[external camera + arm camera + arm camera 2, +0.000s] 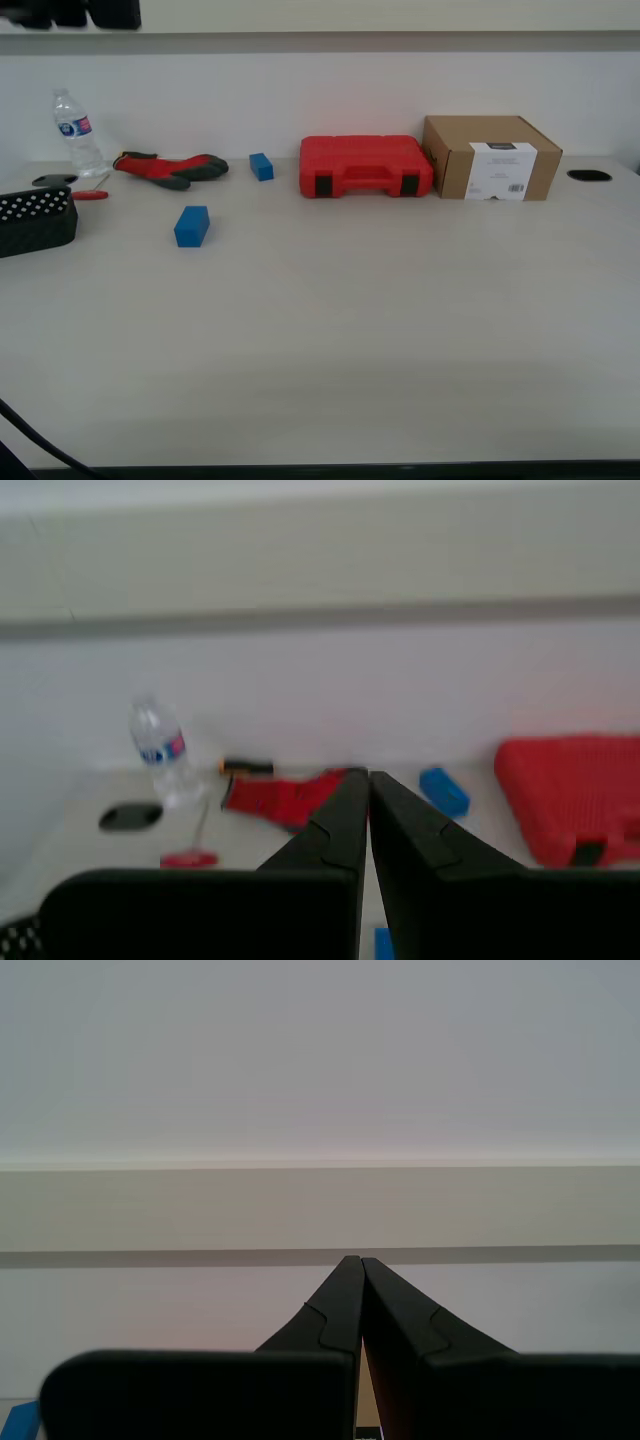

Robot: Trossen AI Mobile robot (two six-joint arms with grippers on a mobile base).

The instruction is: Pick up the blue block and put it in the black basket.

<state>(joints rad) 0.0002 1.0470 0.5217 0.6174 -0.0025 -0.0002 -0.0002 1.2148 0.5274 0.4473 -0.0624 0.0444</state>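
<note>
Blue block (191, 226) sitting on the tabletop (350, 330) toward the far left corner, free on all sides, nothing touching it. Black basket (36, 220) parked right at the left edge, partly cut off, perforated wall showing rows of pale dots; near the block but apart from it.

Along the far edge: a water bottle (77, 133) upright near the far left corner, a red and grey glove (170, 167) lying flat next to it, then a smaller blue block (261, 166) just past the glove. A red tool case (365, 166) close to the middle of the far edge, with a cardboard box (490, 157) right beside it, looks like touching or nearly so. Something small and red-handled (88, 195) lying between the bottle and the basket, too small to make out.

First pincer (368, 776) closed, tips pressed together, gripping nothing, held up off the tabletop and looking over toward the glove and the bottle. Second pincer (360, 1260) also closed on nothing, pointed at the plain wall (320, 1060) beyond the far edge. Part of an arm visible at the top left edge of the exterior view.
</note>
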